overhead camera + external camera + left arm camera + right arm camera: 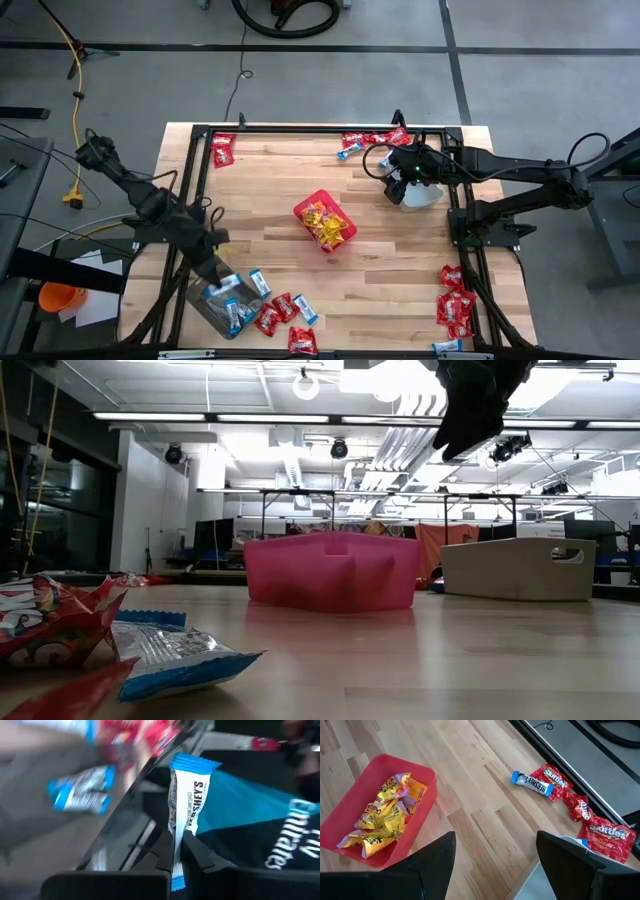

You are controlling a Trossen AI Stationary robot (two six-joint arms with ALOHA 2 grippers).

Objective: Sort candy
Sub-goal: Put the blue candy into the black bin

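Observation:
My left gripper hangs over the grey tub at the table's near left and is shut on a blue-and-white candy packet. More blue-and-white packets lie in that tub. My right gripper is open and touches nothing, above the pale tub at the far right. It also shows at the top of the low view. The red bin at mid-table holds yellow packets. Loose red and blue-and-white packets lie along the far edge. My left gripper pinches the blue-and-white packet between its two fingers near one sealed end. The packet is edge-on between them. Most of its length sticks out from between the fingers, lifted clear of the tub.
Red packets sit at the far left corner, in a cluster at the near right, and with blue-and-white ones near the near edge. A black frame borders the table. Bare wood lies between bin and tubs.

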